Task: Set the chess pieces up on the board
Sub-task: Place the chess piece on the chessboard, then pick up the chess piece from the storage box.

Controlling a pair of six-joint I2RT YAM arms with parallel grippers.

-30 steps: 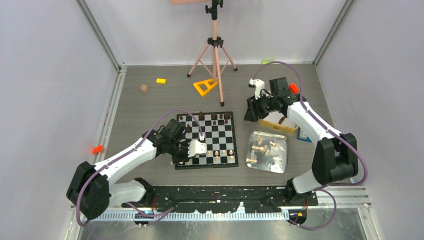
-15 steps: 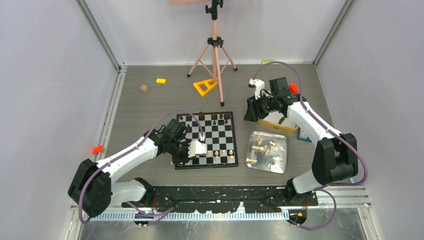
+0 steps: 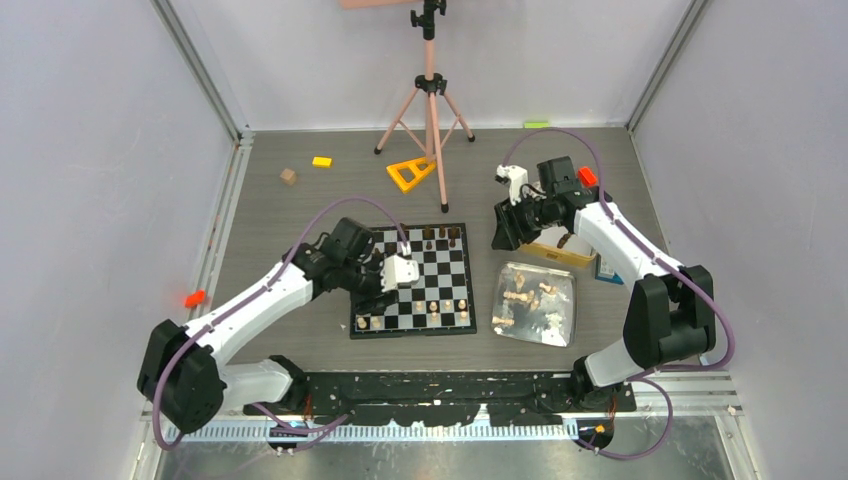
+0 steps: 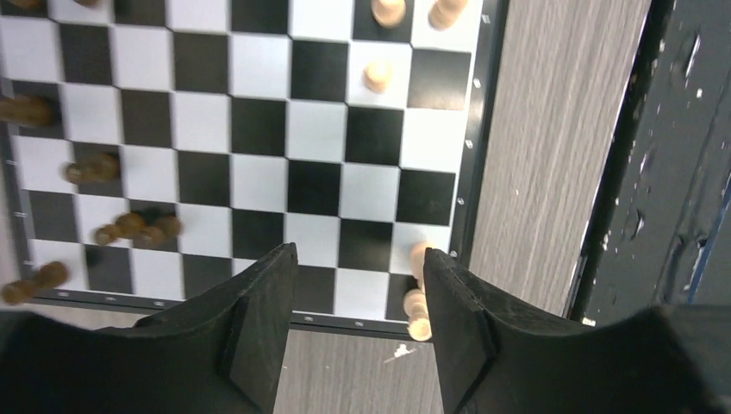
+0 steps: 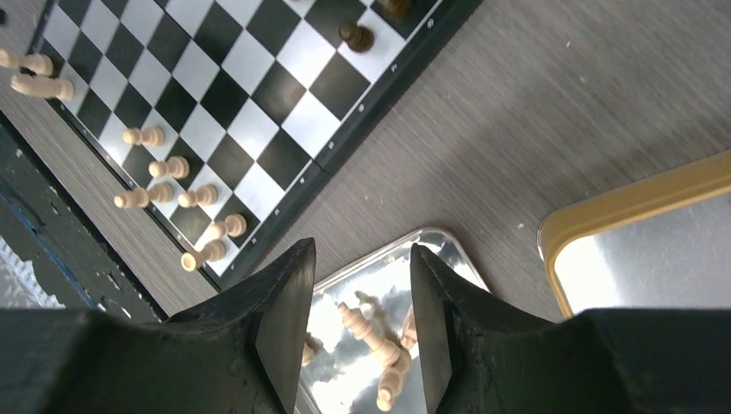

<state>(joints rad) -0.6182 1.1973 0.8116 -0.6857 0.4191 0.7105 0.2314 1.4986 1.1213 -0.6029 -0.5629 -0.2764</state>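
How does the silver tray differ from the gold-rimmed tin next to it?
The silver tray is plain silver to its edge; the tin has a yellow-gold rim. The tray holds light chess pieces lying on their sides; the part of the tin seen from the right wrist is bare. The tray lies nearer the arms' bases, the tin behind it. Both are shiny metal, right of the board.

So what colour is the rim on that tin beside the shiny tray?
Golden yellow. The tin's rim shows best in the right wrist view.
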